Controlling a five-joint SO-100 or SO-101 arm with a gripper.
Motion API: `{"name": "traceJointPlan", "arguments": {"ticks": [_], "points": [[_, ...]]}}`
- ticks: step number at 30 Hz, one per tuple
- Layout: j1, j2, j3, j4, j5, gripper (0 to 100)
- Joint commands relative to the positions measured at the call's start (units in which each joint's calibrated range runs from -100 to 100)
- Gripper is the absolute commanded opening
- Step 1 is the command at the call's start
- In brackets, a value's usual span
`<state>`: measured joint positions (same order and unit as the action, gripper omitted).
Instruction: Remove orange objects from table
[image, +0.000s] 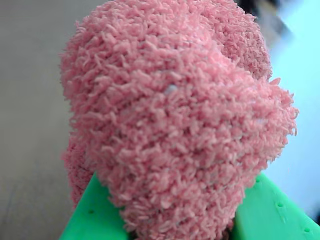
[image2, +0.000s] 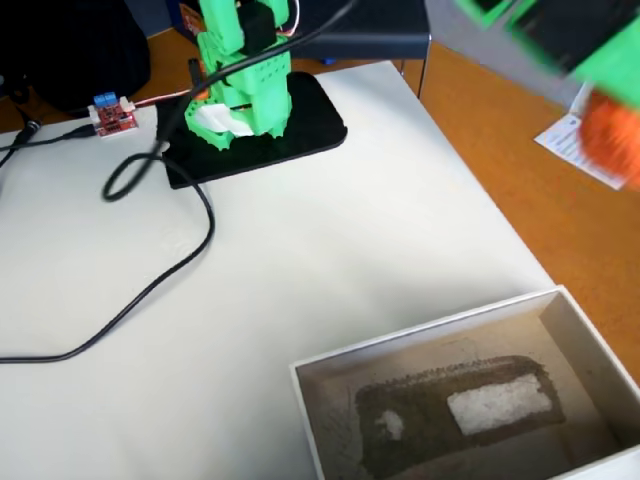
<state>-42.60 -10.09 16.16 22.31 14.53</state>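
Fuzzy orange ball (image: 175, 120) is already pinched between the green gripper (image2: 600, 95) fingers, hanging blurry out past the table (image2: 330, 240) edge over the wooden floor, up-right of the box (image2: 460, 400), so just let go there.

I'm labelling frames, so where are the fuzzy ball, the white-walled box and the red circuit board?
fuzzy ball (image: 175, 125): wrist view, middle of its terry surface, looking pink here.
white-walled box (image2: 420, 338): fixed view, top edge of its far wall.
red circuit board (image2: 112, 117): fixed view, centre of the board.
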Motion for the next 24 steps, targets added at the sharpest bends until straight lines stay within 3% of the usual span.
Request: {"name": "traceJointPlan", "arguments": {"ticks": [1,3,7,16,21,24], "points": [[-13.33,-5.82,3.61,-4.02,1.07,6],[-15.92,-7.07,7.1,-3.62,1.32,43],[-16.44,-8.33,11.36,-0.46,3.22,43],[-16.37,-7.07,12.43,-0.62,2.05,43],[-13.85,-9.26,15.24,-0.54,-3.37,43],[-6.61,-14.71,23.57,-0.05,-8.45,43]]}}
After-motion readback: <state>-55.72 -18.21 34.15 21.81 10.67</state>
